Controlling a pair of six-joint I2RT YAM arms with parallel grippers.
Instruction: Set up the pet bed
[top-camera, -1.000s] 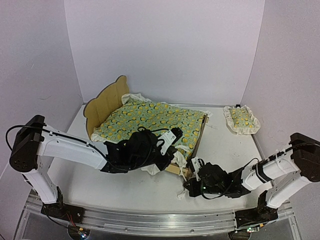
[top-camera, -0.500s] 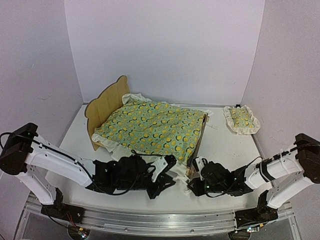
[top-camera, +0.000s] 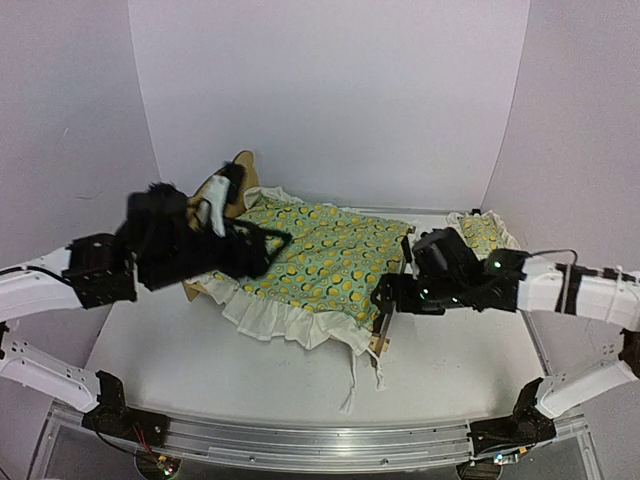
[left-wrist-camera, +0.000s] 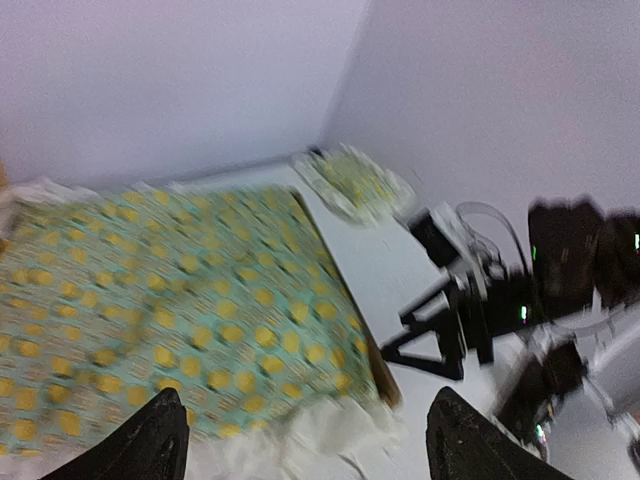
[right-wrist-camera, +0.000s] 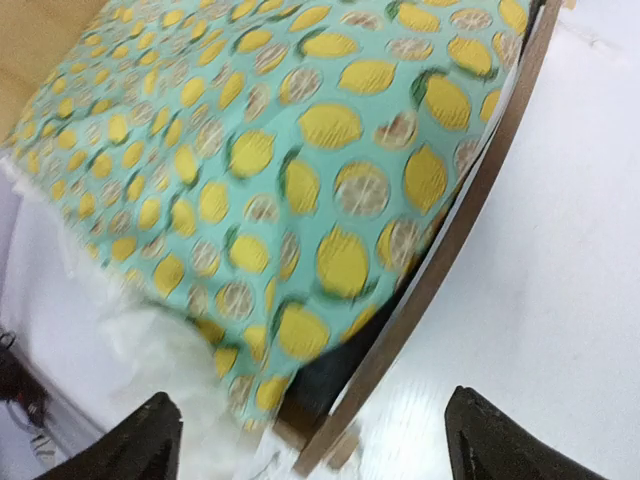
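**While both end effectors hang open and empty, the bed is easy to knock**

Your pet bed (top-camera: 243, 168) sits mid-tabletop (top-camera: 190, 370), headboard at the far left, with the lemon blanket (top-camera: 310, 255) draped over it. Your left end effector (left-wrist-camera: 312, 452) is up by the headboard, fingers spread, nothing in them. The right end effector (right-wrist-camera: 320, 448) is the same: fingers wide, hovering just beside the foot rail (right-wrist-camera: 440, 255).

Risks as I read them:
- Right arm is close to that rail. The frame looks light (nothing visible pins it), so a sideways swing would likely shove or spin the bed.
- The blanket's ruffle spills over the near side onto the tabletop, with a strip trailing toward the arm bases. Snag it and you could drag the cover off.
- Pillow (top-camera: 478, 232) lies far right, partly behind your right arm. Reaching for it past the foot rail is where I'd expect a clip.
- Left wrist view is blurred, so don't judge clearance from it.
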